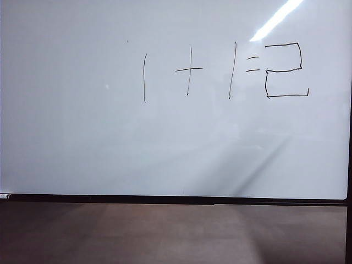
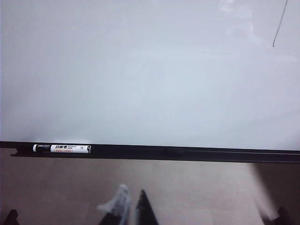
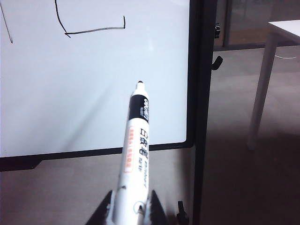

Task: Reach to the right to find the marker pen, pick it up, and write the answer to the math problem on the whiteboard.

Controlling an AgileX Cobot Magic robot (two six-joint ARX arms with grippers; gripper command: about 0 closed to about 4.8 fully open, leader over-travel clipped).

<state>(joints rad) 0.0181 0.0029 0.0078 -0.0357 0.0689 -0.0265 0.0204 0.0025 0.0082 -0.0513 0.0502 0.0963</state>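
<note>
Floor boards [image 1: 165, 236] lay nearest the exterior cam, w/ neither arm showing in that view. Going left to right: in the left wrist view, the left gripper [image 2: 132, 206] hung low before the whiteboard [image 2: 140, 70], fingertips nearly together, nothing between them; it looked closed or close to it. A second marker [image 2: 62, 148] lay flat on the board's bottom ledge [image 2: 187, 153], off to one side of that gripper, its long axis along the ledge. On the board, the math problem [image 1: 198, 71] read one plus one w/ two equals dashes, and just to its right sat the answer [image 1: 286, 70], a boxy 2, already drawn. Further right, in the right wrist view, the right gripper [image 3: 132, 208] was clamped on the marker pen [image 3: 136, 150], barrel running straight out from the jaws, dark tip [image 3: 139, 83] aimed at open board, below the 2's bottom stroke [image 3: 93, 30]. Whether the tip touched the surface can't be told; it looked apart. Judging by that, writing appeared done, and the right arm was the one nearer the 2, w/ the pen axis pointing boardward, so any next move would prob. be a pull-back along that axis.
</note>
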